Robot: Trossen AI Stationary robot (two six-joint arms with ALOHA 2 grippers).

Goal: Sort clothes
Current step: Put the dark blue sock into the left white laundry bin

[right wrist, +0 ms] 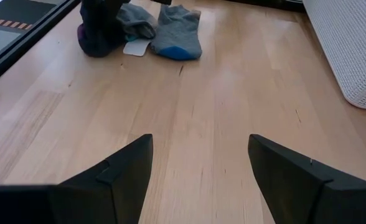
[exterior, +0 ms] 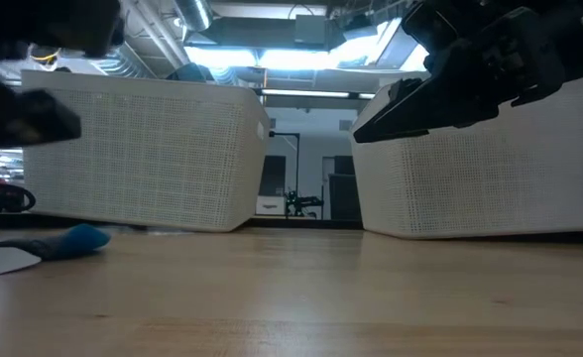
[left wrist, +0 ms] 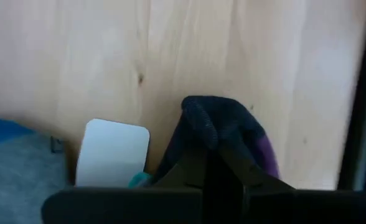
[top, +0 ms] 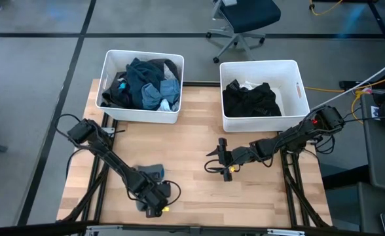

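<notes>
A dark navy and purple sock (left wrist: 223, 134) lies near the table's near-left corner. My left gripper (left wrist: 211, 167) is shut on it and shows in the high view (top: 156, 200). Beside it lie a grey sock with a blue toe (right wrist: 178, 30) and a white card tag (left wrist: 112, 152). My right gripper (right wrist: 200, 168) is open and empty over the bare middle of the table (top: 220, 161). The left bin (top: 109, 65) holds dark, teal and pale blue clothes (top: 146, 82). The right bin (top: 294, 72) holds black clothes (top: 250, 99). My left gripper pinches a bunched-up fold of the dark sock (left wrist: 198, 121) between its two shut fingers, coming from above. The sock humps up at the fingers. In the right wrist view its lower part (right wrist: 91, 38) sits on the table.
The two white bins stand side by side along the table's far edge, with a gap between them. Bare wood (top: 199, 196) lies between the two grippers. A second grey sock (right wrist: 136, 22) lies next to the blue-toed one. The table's near edge is close to my left gripper.
</notes>
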